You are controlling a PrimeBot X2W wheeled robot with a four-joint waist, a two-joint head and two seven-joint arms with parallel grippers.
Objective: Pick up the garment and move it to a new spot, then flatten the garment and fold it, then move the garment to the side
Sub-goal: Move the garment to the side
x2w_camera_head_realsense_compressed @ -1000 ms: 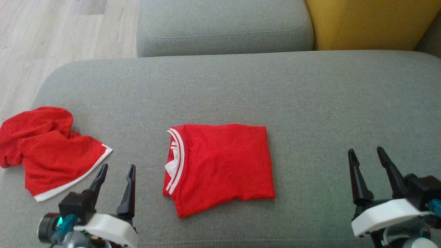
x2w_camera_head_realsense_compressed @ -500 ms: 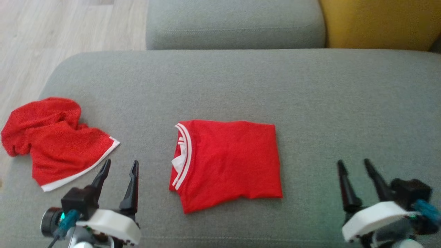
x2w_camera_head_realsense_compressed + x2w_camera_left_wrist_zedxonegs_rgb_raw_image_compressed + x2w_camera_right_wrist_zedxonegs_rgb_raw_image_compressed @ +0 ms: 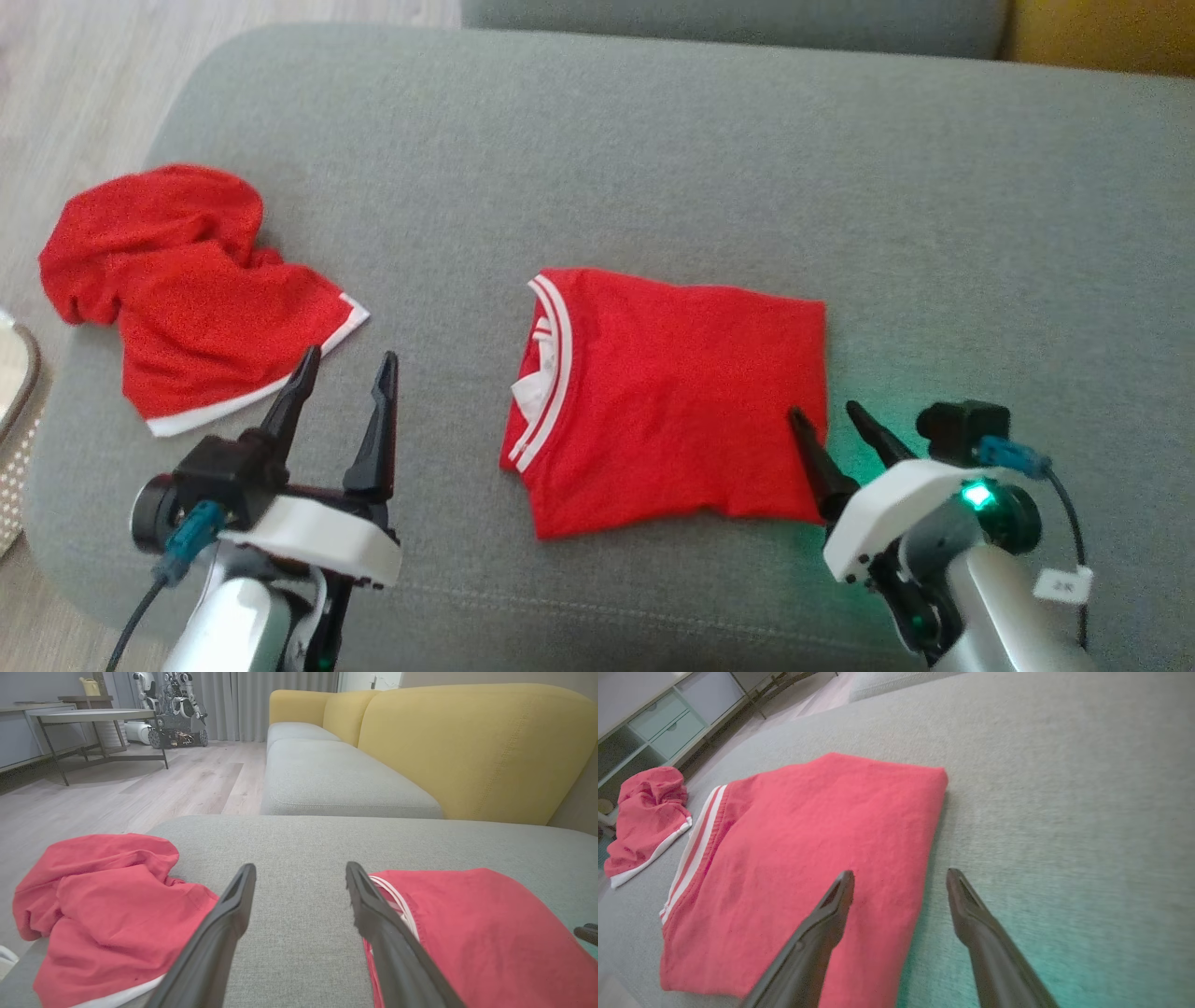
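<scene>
Red shirt (image 3: 667, 401) folded in the middle of the grey cushion (image 3: 653, 140). Right gripper (image 3: 822, 411) and left gripper (image 3: 350, 357) spread apart near the cushion's front edge. Might pinch one layer and unfold it.

Soft, even daylight with no hard shadows and no glare. The green lamp (image 3: 977, 495) behind the right gripper (image 3: 822, 409) throws a teal cast on the grey cushion (image 3: 653, 140) just around that gripper. The right wrist view shows the same tint ahead and right of it. A thin shadow lines the folded garment (image 3: 672, 392) edge nearest that gripper. Head view slightly soft. Right wrist view smeared, weave streaked. Left wrist view sharpest, though the left gripper (image 3: 300, 867) blurs near the lens.
</scene>
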